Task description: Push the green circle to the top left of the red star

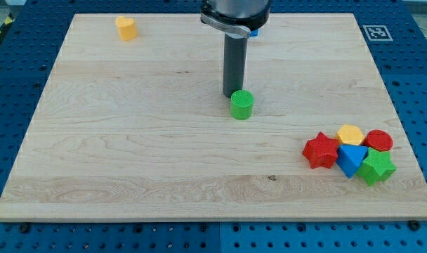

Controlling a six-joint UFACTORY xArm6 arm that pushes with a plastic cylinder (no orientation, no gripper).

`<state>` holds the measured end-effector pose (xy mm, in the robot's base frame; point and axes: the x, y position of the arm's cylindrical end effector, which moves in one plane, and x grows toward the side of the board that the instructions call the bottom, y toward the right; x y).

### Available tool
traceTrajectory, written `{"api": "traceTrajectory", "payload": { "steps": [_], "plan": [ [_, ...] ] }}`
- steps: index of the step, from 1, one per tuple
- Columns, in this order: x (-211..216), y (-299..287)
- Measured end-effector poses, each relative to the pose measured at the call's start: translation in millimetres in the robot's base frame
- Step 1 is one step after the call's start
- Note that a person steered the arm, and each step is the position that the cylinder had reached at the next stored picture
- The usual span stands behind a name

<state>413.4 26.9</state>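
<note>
Your tool is plain rod, no jaws, holding nothing. My tip touches green circle from view's top side, placed to shove it. Red star well apart, toward view's lower right, clustered with other blocks on wooden surface.

Pale wooden board, rectangular, on blue perforated bench.

Landmark: green circle, near board centre.
- Yellow block: far to view's upper left of landmark.
- Red star, yellow hexagon, red circle, blue block, green star: clustered, touching, at view's lower right of landmark.
- Small blue block: above landmark, mostly hidden.
</note>
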Motion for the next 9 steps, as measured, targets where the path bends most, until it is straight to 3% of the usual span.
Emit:
{"api": "traceTrajectory", "payload": {
  "steps": [1, 3, 9],
  "plan": [
    [0.0, -30.6],
    [23.0, -25.1],
    [34.2, -32.8]
  ]
}}
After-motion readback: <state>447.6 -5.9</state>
